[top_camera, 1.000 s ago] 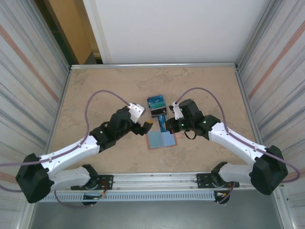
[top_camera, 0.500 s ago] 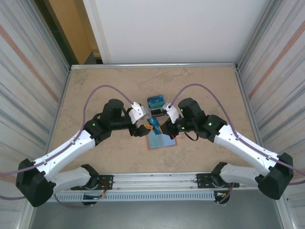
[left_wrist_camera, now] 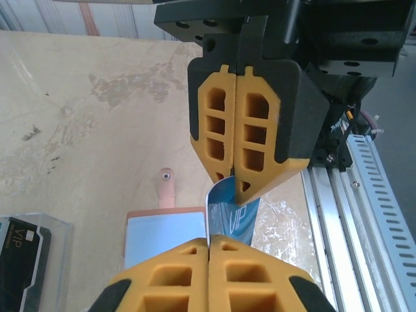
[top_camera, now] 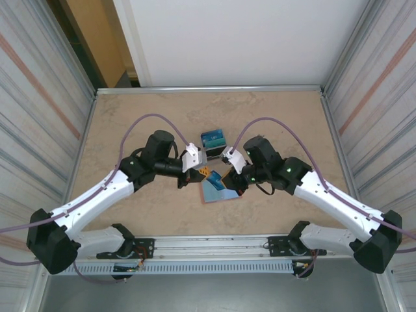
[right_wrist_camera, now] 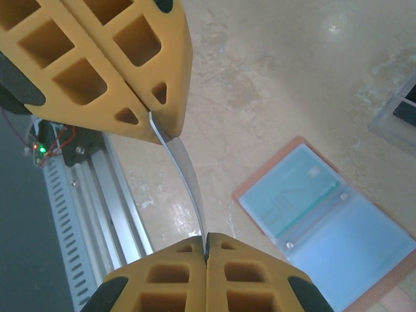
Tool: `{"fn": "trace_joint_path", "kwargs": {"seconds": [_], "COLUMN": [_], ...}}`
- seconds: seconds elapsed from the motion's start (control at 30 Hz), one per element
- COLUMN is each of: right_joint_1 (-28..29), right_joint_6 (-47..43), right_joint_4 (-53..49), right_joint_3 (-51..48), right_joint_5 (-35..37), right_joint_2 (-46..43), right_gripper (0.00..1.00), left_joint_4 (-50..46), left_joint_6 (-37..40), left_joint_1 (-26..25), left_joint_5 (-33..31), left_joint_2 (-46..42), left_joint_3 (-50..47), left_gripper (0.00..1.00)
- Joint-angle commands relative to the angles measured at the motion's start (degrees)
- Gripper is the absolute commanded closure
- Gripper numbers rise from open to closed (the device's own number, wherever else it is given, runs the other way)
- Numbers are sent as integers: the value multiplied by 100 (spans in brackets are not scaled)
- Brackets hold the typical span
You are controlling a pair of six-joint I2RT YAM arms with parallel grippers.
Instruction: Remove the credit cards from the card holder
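**One card out, gripped at both ends above the open holder**

Both my pincers are pressed together on the same blue card (left_wrist_camera: 231, 214). My left pincer (left_wrist_camera: 208, 242) pinches one end and my right pincer (right_wrist_camera: 207, 246) the other, and the card bows slightly between them. It hangs clear of the tabletop (top_camera: 130, 117), high above the far side of the holder (right_wrist_camera: 338, 227). The holder lies open and flat with its pale panels up, and a second card (right_wrist_camera: 292, 195) appears to sit in one pocket.

I judge this to be a hand-over partway through the task: one card is free, and at least one seems left inside. The next move calls for one pincer to let go while the other keeps its pinch, so the card is neither bent further nor dropped. Then the card needs a bare spot to lie on.

Room is tight in the middle. The two pincers nearly meet, the holder is right beneath, and the clear stand (top_camera: 213, 140) is just beyond it. Open tabletop lies to the left and right. The rail (left_wrist_camera: 338, 195) runs along the near edge, close by.
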Motion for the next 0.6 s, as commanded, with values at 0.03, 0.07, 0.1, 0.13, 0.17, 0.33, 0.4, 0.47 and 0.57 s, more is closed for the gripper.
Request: {"fn": "trace_joint_path", "kwargs": {"seconds": [0.03, 0.07, 0.1, 0.13, 0.17, 0.33, 0.4, 0.47, 0.57], "right_joint_1": [50, 57, 53, 49, 50, 50, 48, 50, 48], "right_joint_6": [-133, -135, -140, -147, -164, -176, -186, -185, -149], "right_joint_4": [351, 384, 405, 416, 422, 408, 379, 371, 413], "right_joint_3": [174, 153, 126, 118, 116, 143, 152, 152, 95], "right_joint_5": [-134, -128, -135, -151, -203, -296, -272, -199, -27], "right_joint_2": [-187, -207, -224, -231, -243, -217, -216, -237, -316], "right_gripper": [100, 100, 100, 100, 100, 100, 100, 99, 88], "left_joint_4": [-129, -156, -206, -249, -315, -480, -527, -569, -605], "left_joint_6": [166, 168, 162, 169, 189, 259, 294, 317, 379], "left_joint_1": [-112, -113, -115, -120, -121, -163, -174, -174, -174], "left_joint_5": [271, 271, 278, 307, 367, 518, 486, 507, 485], "left_joint_2": [77, 106, 128, 173, 219, 429, 484, 501, 473], "left_joint_3": [167, 168, 197, 225, 260, 410, 452, 491, 490], "left_gripper": [100, 97, 94, 90, 87, 87, 90, 100, 100]}}
